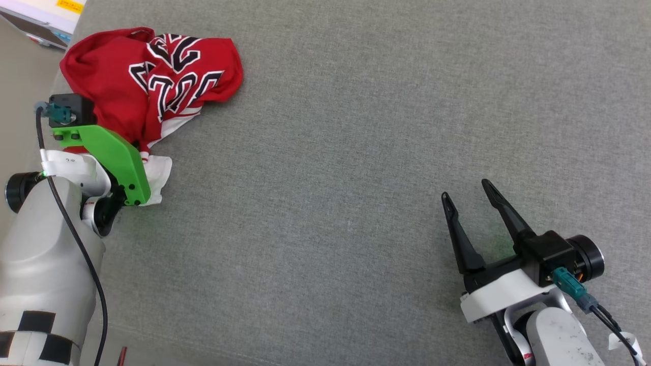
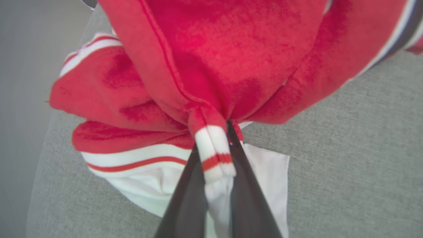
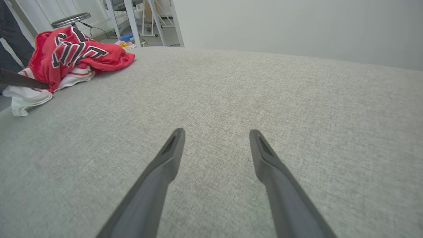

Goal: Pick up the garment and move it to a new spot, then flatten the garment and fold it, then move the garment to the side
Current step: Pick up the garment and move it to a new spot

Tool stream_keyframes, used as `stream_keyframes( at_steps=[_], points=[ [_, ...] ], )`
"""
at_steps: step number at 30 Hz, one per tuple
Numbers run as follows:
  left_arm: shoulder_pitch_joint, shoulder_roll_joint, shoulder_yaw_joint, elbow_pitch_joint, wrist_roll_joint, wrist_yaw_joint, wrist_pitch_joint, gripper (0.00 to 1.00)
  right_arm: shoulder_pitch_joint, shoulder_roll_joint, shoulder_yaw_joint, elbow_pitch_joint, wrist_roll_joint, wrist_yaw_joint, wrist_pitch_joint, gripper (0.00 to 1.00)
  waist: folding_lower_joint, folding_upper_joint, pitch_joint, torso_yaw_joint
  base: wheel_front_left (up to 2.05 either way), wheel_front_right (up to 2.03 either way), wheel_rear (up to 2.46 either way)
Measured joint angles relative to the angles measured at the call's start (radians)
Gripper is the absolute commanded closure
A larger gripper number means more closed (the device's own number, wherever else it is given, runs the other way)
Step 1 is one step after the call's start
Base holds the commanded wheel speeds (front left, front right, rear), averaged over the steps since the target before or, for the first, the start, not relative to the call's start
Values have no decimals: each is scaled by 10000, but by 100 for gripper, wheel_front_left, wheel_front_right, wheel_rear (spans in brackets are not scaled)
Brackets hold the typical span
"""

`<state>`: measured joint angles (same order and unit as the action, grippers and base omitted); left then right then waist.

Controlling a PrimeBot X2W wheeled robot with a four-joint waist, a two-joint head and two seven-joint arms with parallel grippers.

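The garment (image 1: 152, 76) lies crumpled at the far left of the grey surface, a red jersey with black white-outlined print on top and a white sleeve spilling out below. In the left wrist view my left gripper (image 2: 213, 138) is shut on a bunched fold of the garment (image 2: 214, 59), with red-and-white striped trim pinched between the fingers. In the head view a green wrist bracket (image 1: 109, 152) covers those fingers. My right gripper (image 1: 466, 189) stands open over bare fabric at the lower right, far from the garment (image 3: 76, 53). Nothing is between its fingers (image 3: 165, 165).
The grey cloth-covered surface (image 1: 356, 152) stretches wide between the two arms. Its left edge runs close beside the garment, with a white box (image 1: 40, 15) beyond it. The right wrist view shows a round stool (image 3: 71, 18) and metal frame legs (image 3: 132, 19) past the far edge.
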<state>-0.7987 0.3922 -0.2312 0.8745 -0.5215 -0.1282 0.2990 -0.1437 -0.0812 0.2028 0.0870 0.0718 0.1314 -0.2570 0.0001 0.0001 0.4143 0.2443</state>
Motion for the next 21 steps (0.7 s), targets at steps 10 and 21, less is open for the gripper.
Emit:
stream_keyframes(
  at_steps=[10,21],
  points=[
    [824,623,-1233,-2284,-1116,0,-15,100,387,173,-355,138,150,0,0,0,-2,0,-1134,124,0,0,0],
    [1637,529,-1912,-6272,-2061,224,1760,100,656,314,-757,171,380,0,0,0,-2,0,-2380,-92,0,0,0]
  ],
)
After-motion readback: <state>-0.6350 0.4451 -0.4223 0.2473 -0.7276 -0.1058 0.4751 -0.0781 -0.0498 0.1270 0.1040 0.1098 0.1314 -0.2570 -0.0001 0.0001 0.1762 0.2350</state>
